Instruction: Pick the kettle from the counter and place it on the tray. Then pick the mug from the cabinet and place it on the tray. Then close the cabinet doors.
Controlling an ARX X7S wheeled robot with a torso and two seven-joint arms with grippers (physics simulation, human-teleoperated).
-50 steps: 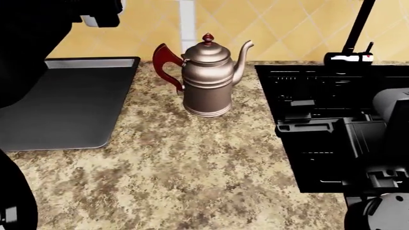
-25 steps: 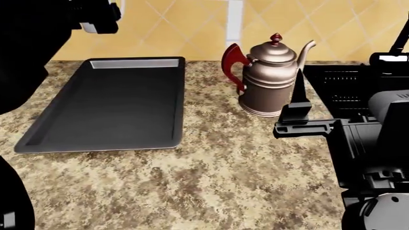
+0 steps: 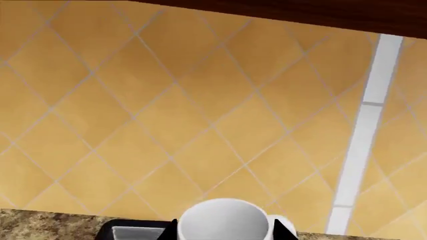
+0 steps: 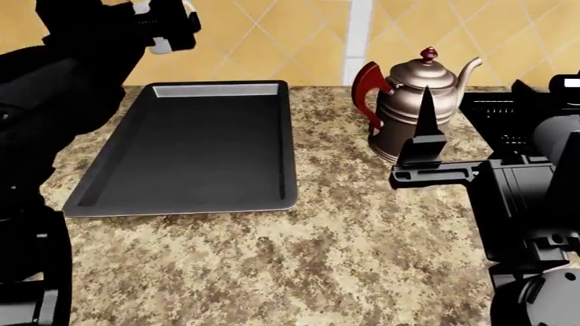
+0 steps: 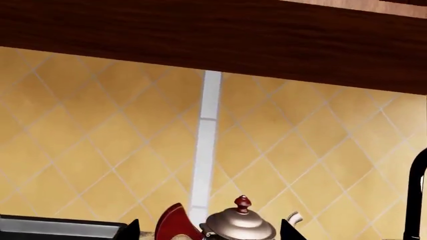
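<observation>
The white mug (image 3: 223, 221) fills the gap between my left gripper's (image 3: 227, 233) fingers (image 3: 172, 231), which are shut on it. In the head view that gripper (image 4: 168, 27) hangs above the far left corner of the dark grey tray (image 4: 195, 146), with only white slivers of the mug showing. The copper kettle (image 4: 409, 109) stands upright on the granite counter (image 4: 299, 265), right of the tray. My right gripper (image 5: 211, 232) is open and level with the kettle (image 5: 239, 226), short of it. One finger (image 4: 424, 125) rises in front of the kettle.
The glossy black sink panel (image 4: 507, 112) lies right of the kettle, with a black faucet (image 5: 413, 200) behind. Yellow tiled wall (image 4: 272, 34) backs the counter. The dark wooden cabinet underside (image 5: 213, 45) hangs overhead.
The head view has swung, so the tray and kettle sit further right in the frame. My left arm with the mug came lower toward the tray. The right finger rose before the kettle.
</observation>
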